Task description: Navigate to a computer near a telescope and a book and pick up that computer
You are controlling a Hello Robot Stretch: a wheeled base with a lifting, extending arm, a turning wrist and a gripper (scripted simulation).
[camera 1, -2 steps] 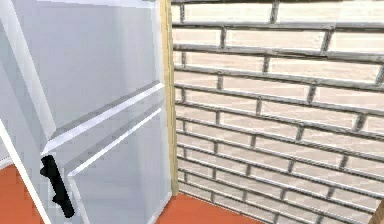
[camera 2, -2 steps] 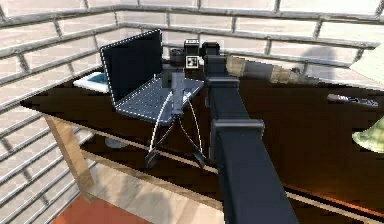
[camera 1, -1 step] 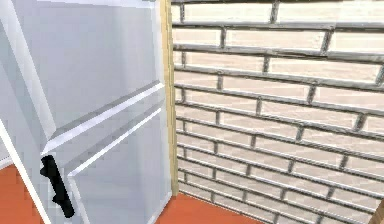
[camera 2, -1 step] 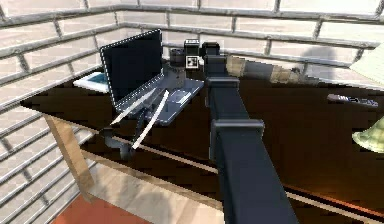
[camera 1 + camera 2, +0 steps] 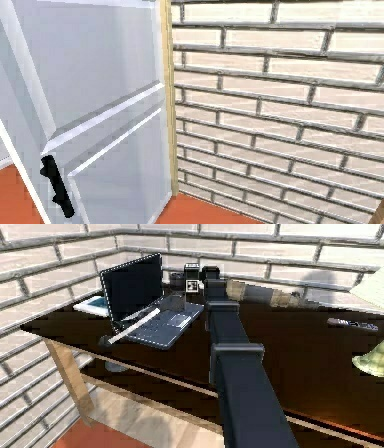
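Brick walls (image 5: 60,264) in pale grey close round a corner, and in it stands a dark-topped table (image 5: 300,349) on pale wooden legs, with a lower shelf (image 5: 150,389) beneath. The arm (image 5: 240,374) reaches out over the tabletop as a dark square bar. At its far end sit the two white squares (image 5: 191,278), and the gripper (image 5: 196,281) is there with them, near the table's back edge by the wall. I cannot make out its fingers, so I cannot tell what they are doing or whether it holds anything.

The computer (image 5: 148,302), a dark laptop with its lid up, stands on the table just beside the gripper, on the side away from the arm, and its keyboard runs back alongside the arm. A slim white rod (image 5: 137,325) with a dark end lies slantwise across the keyboard's near corner, further from the gripper than the screen. Beyond the computer again, well apart from the gripper, a flat white thing (image 5: 94,304) lies by the wall; it may be a book. On the other side of the arm, well away from the gripper, lie a small dark bar (image 5: 350,322) and a greenish thing (image 5: 372,359) at the picture's edge.

Looking ahead, a white panelled door (image 5: 90,100) with a black handle (image 5: 56,185) hangs in a wooden door frame (image 5: 169,100) against more brick, over an orange-red floor (image 5: 12,200).
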